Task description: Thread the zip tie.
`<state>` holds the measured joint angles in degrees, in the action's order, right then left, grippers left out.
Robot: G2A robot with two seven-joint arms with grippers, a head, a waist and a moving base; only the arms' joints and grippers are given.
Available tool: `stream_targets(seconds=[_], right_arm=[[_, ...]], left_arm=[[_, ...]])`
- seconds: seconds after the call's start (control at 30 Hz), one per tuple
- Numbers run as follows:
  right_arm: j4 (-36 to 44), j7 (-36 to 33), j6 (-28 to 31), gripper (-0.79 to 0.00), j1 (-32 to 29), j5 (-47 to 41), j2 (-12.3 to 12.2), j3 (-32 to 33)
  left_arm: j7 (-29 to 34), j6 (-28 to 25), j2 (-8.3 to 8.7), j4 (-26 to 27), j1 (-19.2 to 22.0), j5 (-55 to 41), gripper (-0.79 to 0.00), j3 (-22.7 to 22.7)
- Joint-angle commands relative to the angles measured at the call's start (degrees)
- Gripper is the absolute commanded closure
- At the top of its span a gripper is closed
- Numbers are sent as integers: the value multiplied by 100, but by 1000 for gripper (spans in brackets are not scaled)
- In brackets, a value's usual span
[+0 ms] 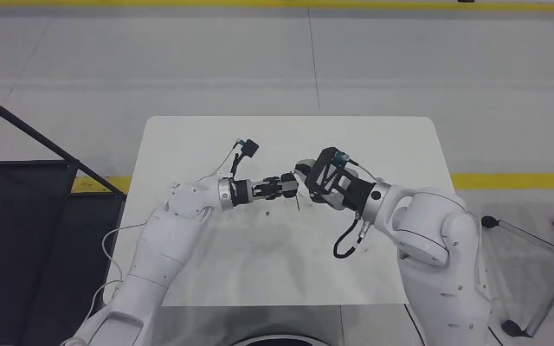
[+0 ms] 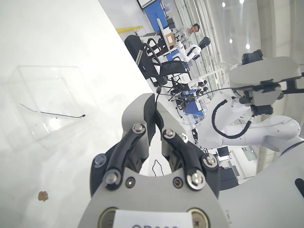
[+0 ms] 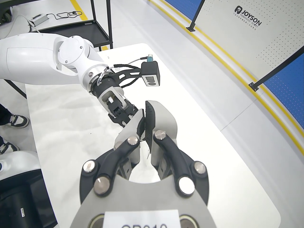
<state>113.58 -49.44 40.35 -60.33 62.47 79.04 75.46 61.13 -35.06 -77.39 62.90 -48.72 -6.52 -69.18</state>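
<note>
the counter point(image 1: 216, 147) is a white slab with rounded corners, standing on a pale grey floor point(image 1: 389, 60) marked with yellow lines. a clear, shallow tray point(image 2: 48, 67) sits flat on its top, faint against the white. inside the tray a thin black loose zip tie point(image 2: 61, 115) lies flat, its small head at one end. a small brown crumb point(image 2: 43, 195) rests on the bare top, well apart from the tray.

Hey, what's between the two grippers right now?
The zip tie spans the gap as a thin strap from the left gripper to the right gripper; the left wrist view shows it.
</note>
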Motion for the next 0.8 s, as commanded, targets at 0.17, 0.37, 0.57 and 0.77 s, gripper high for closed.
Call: stream_targets(seconds=[0.17,0.37,0.57,0.77], right_arm=[[40,4,-41,0,1,-49,-70,-23],[51,23,-98,0,8,-88,-128,-51],[48,70,-136,0,18,-125,-186,-84],[42,93,-167,0,31,-142,-236,-119]], left_arm=[[0,0,0,0,0,0,0,0],[0,0,0,0,0,0,0,0],[0,0,0,0,0,0,0,0],[0,0,0,0,0,0,0,0]])
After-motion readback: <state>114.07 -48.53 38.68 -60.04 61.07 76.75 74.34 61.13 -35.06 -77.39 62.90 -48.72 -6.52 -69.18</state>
